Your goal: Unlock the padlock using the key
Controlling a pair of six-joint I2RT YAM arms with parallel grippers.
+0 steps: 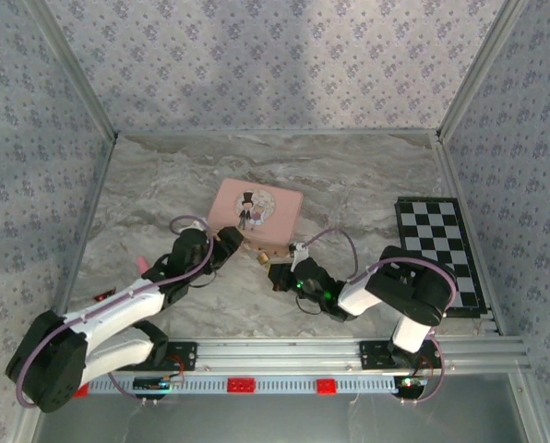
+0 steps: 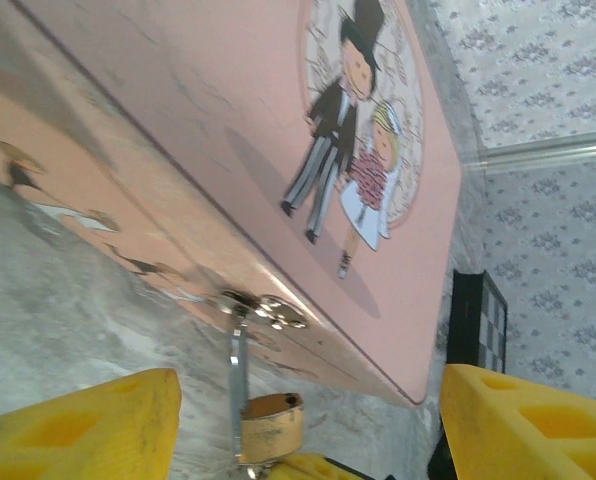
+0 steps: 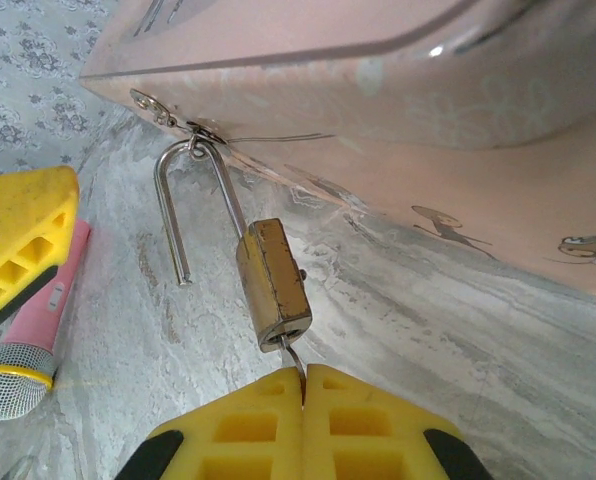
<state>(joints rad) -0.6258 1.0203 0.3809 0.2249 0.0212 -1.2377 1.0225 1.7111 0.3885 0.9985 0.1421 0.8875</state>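
Observation:
The small brass padlock hangs by its silvery shackle from the clasp of the pink picture tin. One shackle leg stands free of the body. The thin key sticks in the lock's bottom, and my right gripper is shut on it. My left gripper is open, its yellow fingers spread on either side of the padlock without touching it. From above, both grippers meet at the padlock by the tin's near edge.
A pink toy microphone lies on the marble table left of the lock, beside the left arm's finger. A black-and-white checkerboard sits at the right. Patterned walls enclose the table.

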